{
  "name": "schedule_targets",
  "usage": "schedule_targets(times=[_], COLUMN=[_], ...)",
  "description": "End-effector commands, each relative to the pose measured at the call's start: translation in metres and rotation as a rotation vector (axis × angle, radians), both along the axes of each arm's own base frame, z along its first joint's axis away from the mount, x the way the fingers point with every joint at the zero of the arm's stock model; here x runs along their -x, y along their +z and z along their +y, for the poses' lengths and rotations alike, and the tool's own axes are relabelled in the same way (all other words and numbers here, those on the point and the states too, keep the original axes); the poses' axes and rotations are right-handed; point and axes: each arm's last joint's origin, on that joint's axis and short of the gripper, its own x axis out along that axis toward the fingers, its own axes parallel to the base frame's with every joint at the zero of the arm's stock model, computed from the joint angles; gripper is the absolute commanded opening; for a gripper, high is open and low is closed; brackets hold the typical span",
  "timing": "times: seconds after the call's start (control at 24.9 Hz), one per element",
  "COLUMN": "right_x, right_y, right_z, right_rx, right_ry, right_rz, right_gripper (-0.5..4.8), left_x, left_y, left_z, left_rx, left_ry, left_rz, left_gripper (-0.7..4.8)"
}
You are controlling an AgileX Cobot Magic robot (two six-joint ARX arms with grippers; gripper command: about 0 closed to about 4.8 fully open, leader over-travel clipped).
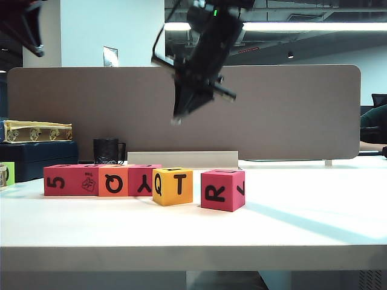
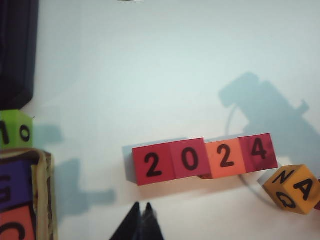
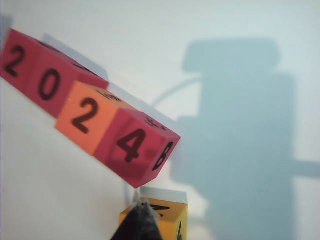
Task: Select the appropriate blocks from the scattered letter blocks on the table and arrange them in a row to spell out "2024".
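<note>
- The table [image 1: 193,235], nearest the exterior camera and the largest thing in view, carries every block; its front edge is bare.
- The row of four blocks [image 2: 205,158] is seen from the left wrist view to read "2024" on the top faces, cubes touching side by side: three pinkish-red, with the orange cube [image 2: 225,158] third. The spelling is judged complete.
- The yellow cube [image 1: 173,186] sits just beside the row's end, the R cube [image 1: 222,190] next to it; neither should be nudged.
- The right gripper [image 1: 176,119] hangs high above the row, jaws pressed together, holding nothing.
- The left gripper [image 2: 141,210], also closed and empty, hovers well away from the row. A straight lift away is advised so the alignment is not disturbed.
</note>
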Motion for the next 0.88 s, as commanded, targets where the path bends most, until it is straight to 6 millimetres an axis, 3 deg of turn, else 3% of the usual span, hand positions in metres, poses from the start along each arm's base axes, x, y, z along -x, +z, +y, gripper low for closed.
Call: schedule_targets(times=[0.04,0.2,0.28,0.36,0.44,0.64,0.88], right_x=[0.017,0.038,0.058,0.07,0.083,0.103,0.129], right_y=[0.035,0.067,0.091,0.1,0.112,0.131,0.145], right_z=[0.001,0.0,0.0,0.004,0.003,0.0,-0.018], right_rx=[-0.024,-0.038,-0.05,-0.033,-0.019,-0.011,0.115], right_ry=[0.03,0.048,0.08,0.089,0.107,0.113,0.114], right_rz=[-0.092,-0.165,-0.223,-0.249,-0.279,-0.324,-0.317], right_gripper=[-0.02,-0.02,-0.02,-0.02,-0.02,-0.02,-0.01], left_x=[0.003,0.0,-0.001,0.002,0.012,0.039,0.098], left_y=[0.0,-0.016,-0.038,-0.048,-0.058,-0.063,-0.079], left_z=[0.004,0.002,-0.001,-0.002,-0.002,-0.004,-0.004], left_rx=[0.023,0.027,0.08,0.084,0.083,0.076,0.053], left_ry=[0.0,-0.009,-0.053,-0.056,-0.057,-0.046,0.027], left_rz=[0.01,0.04,0.079,0.087,0.071,0.026,-0.141], left_gripper=[-0.06,-0.06,-0.06,-0.06,-0.06,-0.06,-0.06])
